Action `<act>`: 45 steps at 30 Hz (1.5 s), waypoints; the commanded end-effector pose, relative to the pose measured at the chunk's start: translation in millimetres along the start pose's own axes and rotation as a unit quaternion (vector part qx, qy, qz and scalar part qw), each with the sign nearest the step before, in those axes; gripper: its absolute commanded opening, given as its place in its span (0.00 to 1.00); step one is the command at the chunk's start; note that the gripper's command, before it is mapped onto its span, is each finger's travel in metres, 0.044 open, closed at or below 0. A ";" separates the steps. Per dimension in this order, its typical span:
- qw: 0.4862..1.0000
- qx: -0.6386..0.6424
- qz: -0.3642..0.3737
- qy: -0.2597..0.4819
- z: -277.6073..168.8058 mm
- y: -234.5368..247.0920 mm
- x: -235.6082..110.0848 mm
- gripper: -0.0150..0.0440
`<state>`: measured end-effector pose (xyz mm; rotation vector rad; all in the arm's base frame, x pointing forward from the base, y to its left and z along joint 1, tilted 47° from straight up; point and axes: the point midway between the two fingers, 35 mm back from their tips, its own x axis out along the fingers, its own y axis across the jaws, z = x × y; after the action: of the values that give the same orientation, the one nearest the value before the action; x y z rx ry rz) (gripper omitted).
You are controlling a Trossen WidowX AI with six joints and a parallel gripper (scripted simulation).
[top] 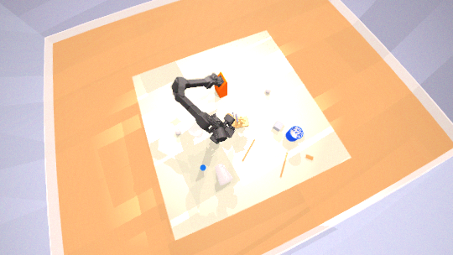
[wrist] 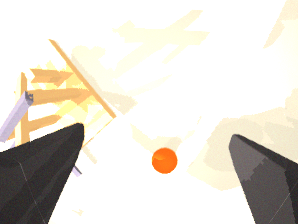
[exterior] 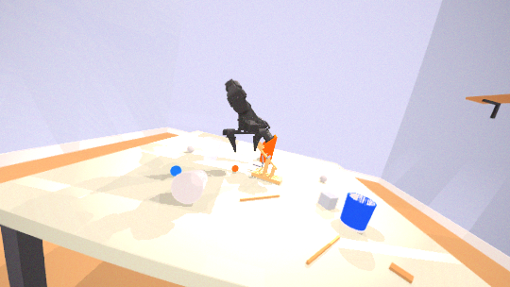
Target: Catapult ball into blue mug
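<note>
An orange ball (exterior: 235, 168) (wrist: 164, 160) lies on the table just left of the catapult; the arm hides it in the top view. My gripper (exterior: 245, 150) (wrist: 158, 136) is open and empty, pointing down above the table. In the wrist view the ball shows between the two fingers, below them and touching neither. The light wooden catapult (top: 240, 122) (exterior: 267, 177) (wrist: 90, 87) stands beside the gripper, partly behind the left finger in the wrist view. The blue mug (top: 289, 136) (exterior: 357, 212) stands upright, well to the right of the catapult.
A blue ball (top: 203, 168) (exterior: 176, 171) and a whitish tapered object (top: 223, 174) (exterior: 188, 188) lie toward the left front. A grey cube (top: 278, 126) (exterior: 328, 200) sits beside the mug. Thin sticks (top: 248, 150) (exterior: 323, 250) lie in front. An orange panel (top: 222, 90) stands by the arm's base.
</note>
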<state>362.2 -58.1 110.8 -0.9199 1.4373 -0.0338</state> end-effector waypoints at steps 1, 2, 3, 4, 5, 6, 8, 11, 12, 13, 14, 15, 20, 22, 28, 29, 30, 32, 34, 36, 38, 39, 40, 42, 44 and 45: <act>0.997 -0.068 0.003 0.021 5.6 26.4 1.2 1.00; 0.996 -0.083 0.003 0.025 6.6 32.0 1.3 1.00; 0.995 -0.098 0.003 0.029 7.5 37.5 1.4 1.00; 0.993 -0.113 0.004 0.034 8.0 42.9 1.5 1.00; 0.991 -0.127 0.004 0.040 8.4 48.3 1.6 1.00; 0.989 -0.142 0.004 0.045 8.6 53.6 1.7 1.00; 0.983 -0.173 0.003 0.056 8.8 64.6 1.7 1.00; 0.973 -0.220 0.002 0.072 8.3 80.5 1.5 1.00; 0.969 -0.236 0.001 0.077 8.0 85.6 1.3 1.00; 0.964 -0.251 0.000 0.083 7.6 90.7 1.1 1.00; 0.960 -0.267 -0.002 0.088 7.1 95.6 0.8 1.00; 0.955 -0.282 -0.003 0.094 6.6 100.4 0.5 1.00; 0.926 -0.357 -0.012 0.121 2.8 123.2 -1.3 1.00; 0.914 -0.384 -0.016 0.130 1.1 130.9 -2.2 1.00; 0.909 -0.394 -0.017 0.134 0.4 133.6 -2.6 1.00; 0.909 -0.394 -0.017 0.134 0.4 133.6 -2.6 1.00; 0.909 -0.394 -0.017 0.134 0.4 133.6 -2.6 1.00; 0.909 -0.394 -0.017 0.134 0.4 133.6 -2.6 0.91; 0.909 -0.394 -0.017 0.134 0.4 133.6 -2.6 0.82; 0.909 -0.394 -0.017 0.134 0.4 133.6 -2.6 0.73; 0.909 -0.394 -0.017 0.134 0.4 133.6 -2.6 0.64; 0.909 -0.394 -0.017 0.134 0.4 133.6 -2.6 0.60; 0.909 -0.394 -0.017 0.134 0.4 133.6 -2.6 0.56; 0.909 -0.394 -0.017 0.134 0.4 133.6 -2.6 0.47; 0.909 -0.394 -0.017 0.134 0.4 133.6 -2.6 0.38; 0.909 -0.394 -0.017 0.134 0.4 133.6 -2.6 0.33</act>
<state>295.9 33.2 38.6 -1.6413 1.7165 0.4398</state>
